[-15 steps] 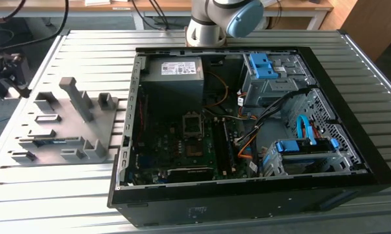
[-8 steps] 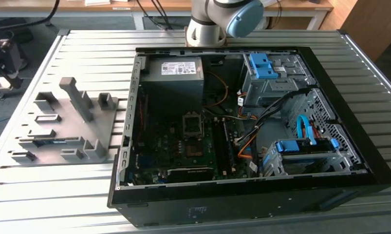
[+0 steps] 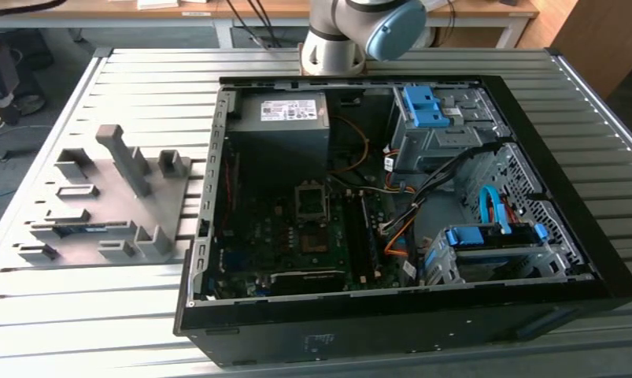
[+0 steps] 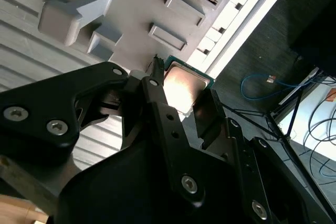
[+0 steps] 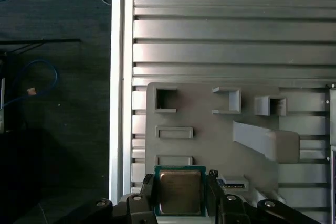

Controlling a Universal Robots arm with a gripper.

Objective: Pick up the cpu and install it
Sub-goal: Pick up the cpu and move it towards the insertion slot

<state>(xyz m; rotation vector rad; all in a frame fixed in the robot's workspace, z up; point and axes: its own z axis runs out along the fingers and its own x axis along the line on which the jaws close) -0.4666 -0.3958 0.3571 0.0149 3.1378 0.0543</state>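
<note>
The cpu (image 5: pixel 179 191) is a small square chip with a silvery metal top and a green rim. It sits between the two black fingers (image 5: pixel 148 190) of my gripper (image 5: pixel 180 195), which is shut on its opposite edges. In the second wrist view the cpu (image 4: pixel 184 85) shows again in the gripper (image 4: pixel 181 92), held well above the grey parts holder (image 4: pixel 136 3). That holder (image 5: pixel 210 140) lies on the slatted table below. In the exterior view the dark square socket (image 3: pixel 310 198) lies on the motherboard inside the open computer case (image 3: pixel 526 142).
The grey parts holder (image 3: pixel 105 205) with upright posts and slots sits on the exterior view's left of the case. Inside the case are a grey power-supply box (image 3: pixel 284 118), blue drive brackets (image 3: pixel 426 106) and loose cables (image 3: pixel 441 177). The arm's base (image 3: pixel 337 47) stands behind the case.
</note>
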